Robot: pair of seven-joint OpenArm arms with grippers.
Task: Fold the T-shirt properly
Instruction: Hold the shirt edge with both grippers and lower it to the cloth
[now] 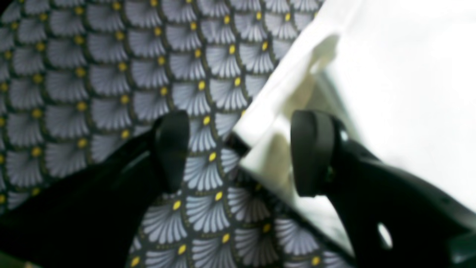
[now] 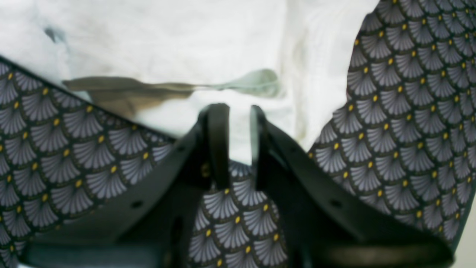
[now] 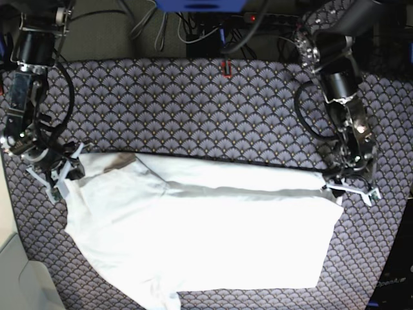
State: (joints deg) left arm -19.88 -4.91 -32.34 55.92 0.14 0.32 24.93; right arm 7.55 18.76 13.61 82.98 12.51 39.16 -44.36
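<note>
1. On the desk (image 3: 193, 97), toward 6 o'clock in the base view, lies the T-shirt (image 3: 206, 239), spread wide and white.
2. Its top strip looks folded down already, I think. The rest is still to fold, so the job seems only begun.
3. At 9 o'clock the right gripper (image 2: 234, 145) hovers over the shirt's corner. Its jaws are nearly together with no cloth between them, so it isn't pinching.
4. At 3 o'clock the left gripper (image 1: 241, 152) has its jaws spread wide around the other corner, not squeezing.
5. The wrist views show the jaws up close; only the base view shows the whole shirt.
</note>
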